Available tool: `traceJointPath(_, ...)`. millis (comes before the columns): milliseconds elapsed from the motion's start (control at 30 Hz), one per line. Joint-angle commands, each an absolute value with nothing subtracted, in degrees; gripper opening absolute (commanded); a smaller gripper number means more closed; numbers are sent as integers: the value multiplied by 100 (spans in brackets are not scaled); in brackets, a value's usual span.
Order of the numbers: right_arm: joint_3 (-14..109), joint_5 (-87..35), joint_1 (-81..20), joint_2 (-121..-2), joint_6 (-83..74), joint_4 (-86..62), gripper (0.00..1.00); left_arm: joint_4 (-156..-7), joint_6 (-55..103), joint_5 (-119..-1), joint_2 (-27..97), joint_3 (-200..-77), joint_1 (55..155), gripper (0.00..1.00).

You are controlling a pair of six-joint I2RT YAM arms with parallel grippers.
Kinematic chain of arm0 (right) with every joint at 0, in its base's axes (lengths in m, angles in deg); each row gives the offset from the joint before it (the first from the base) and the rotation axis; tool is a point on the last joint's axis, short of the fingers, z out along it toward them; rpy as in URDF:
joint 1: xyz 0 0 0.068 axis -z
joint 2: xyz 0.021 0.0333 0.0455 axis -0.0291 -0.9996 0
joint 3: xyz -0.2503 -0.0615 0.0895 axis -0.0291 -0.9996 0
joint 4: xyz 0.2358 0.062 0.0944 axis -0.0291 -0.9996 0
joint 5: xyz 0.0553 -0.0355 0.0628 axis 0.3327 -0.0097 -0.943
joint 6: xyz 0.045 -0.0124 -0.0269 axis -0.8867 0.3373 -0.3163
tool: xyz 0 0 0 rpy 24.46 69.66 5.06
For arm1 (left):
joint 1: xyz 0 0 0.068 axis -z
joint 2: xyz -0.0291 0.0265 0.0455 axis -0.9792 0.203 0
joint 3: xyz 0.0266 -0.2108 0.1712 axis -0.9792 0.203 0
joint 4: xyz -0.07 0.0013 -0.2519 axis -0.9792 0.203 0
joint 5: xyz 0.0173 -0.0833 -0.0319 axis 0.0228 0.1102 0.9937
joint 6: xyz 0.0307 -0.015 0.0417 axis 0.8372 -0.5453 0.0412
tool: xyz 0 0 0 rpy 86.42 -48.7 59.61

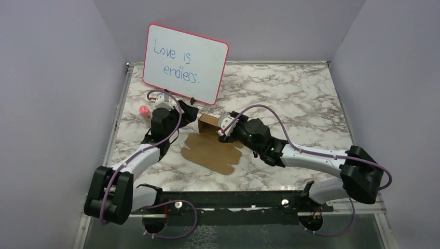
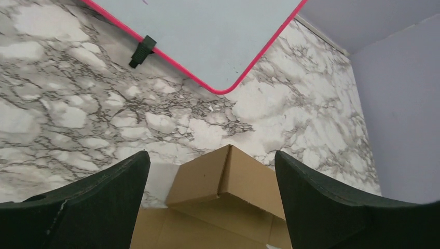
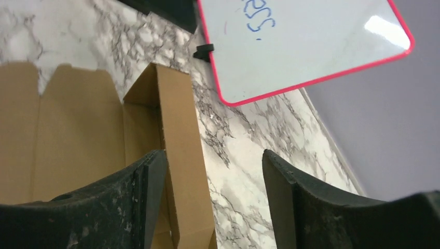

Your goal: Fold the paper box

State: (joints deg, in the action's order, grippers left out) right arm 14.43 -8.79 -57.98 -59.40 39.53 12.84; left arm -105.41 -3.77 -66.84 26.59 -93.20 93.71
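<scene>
A partly folded brown paper box (image 1: 211,149) lies mid-bench (image 1: 290,98), its far end raised upright, between the left tool (image 2: 211,154) and right tool (image 3: 214,152), both spread wide and gripping nothing.

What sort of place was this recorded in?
Probably a purpose-built robot test booth, not a home: plain lavender walls box in a marble-patterned table, with a pink-framed whiteboard propped at the back.

The pink-framed whiteboard (image 1: 186,62) carries blue handwriting reading "Love is endless."
</scene>
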Motion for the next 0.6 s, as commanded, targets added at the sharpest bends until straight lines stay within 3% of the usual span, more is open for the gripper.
traceJointPath(0, 1446, 28, -5827, -5598, 2313, 1415, 74, -10880, -883, -5367, 3288, -9664, 9236, 87)
traceJointPath(567, 932, 740, -5818, -5275, -920, 865, 73, -11166, -1054, -5019, 3815, -9371, 9212, 49)
